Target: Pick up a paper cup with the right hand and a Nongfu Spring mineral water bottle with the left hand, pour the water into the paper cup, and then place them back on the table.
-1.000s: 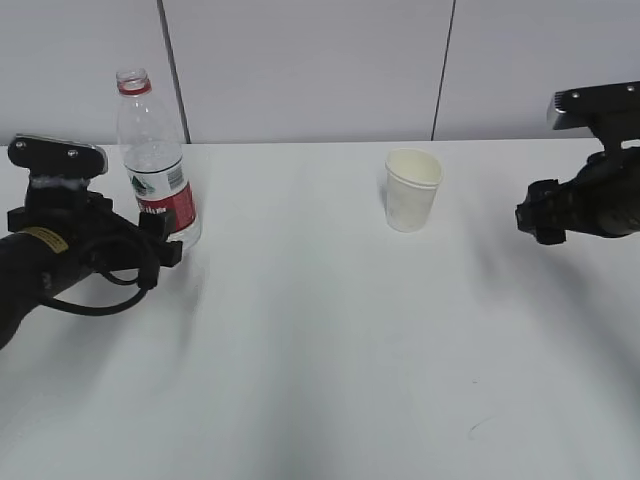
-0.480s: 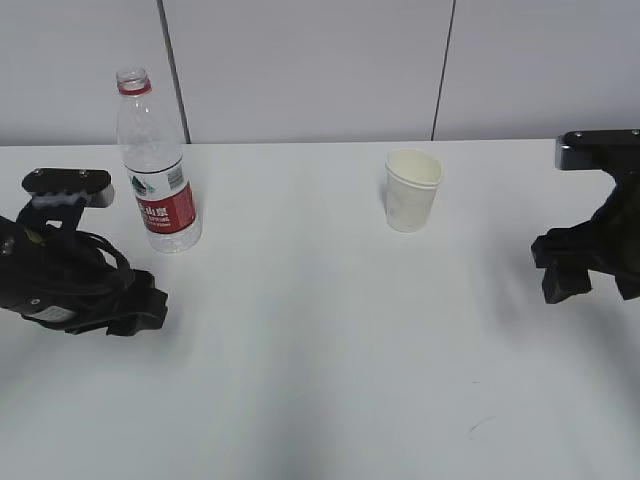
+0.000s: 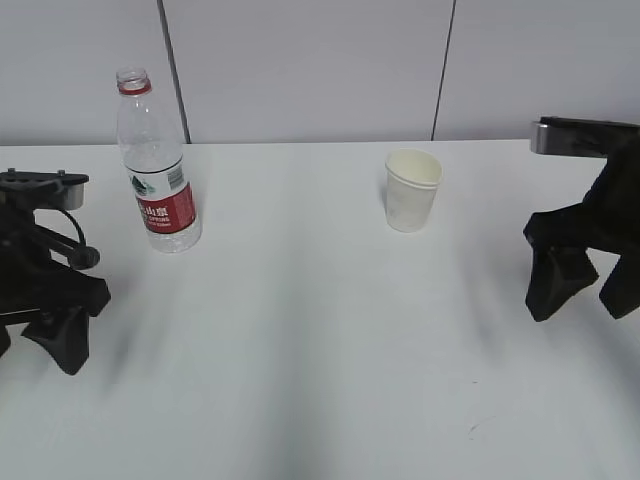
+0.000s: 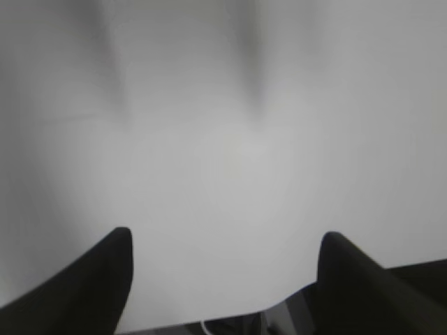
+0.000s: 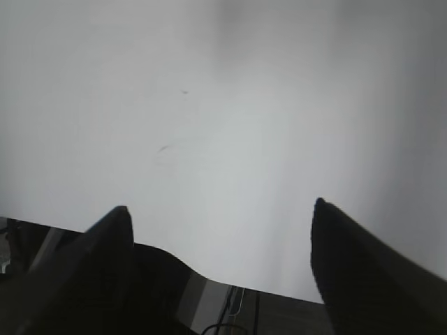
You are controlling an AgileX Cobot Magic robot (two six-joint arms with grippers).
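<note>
White table (image 3: 320, 330) bare between upright bottle (image 3: 157, 165) and paper cup (image 3: 411, 190); both grippers (image 3: 50, 335) (image 3: 585, 290) spread, empty.

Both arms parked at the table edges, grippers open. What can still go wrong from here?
1. The water bottle has no cap and stands tall on the table close to the left gripper; a sideways sweep of that arm could tip it and spill whatever is inside.
2. The paper cup is light and stands free; a fast pass of the right gripper could knock it over.
</note>
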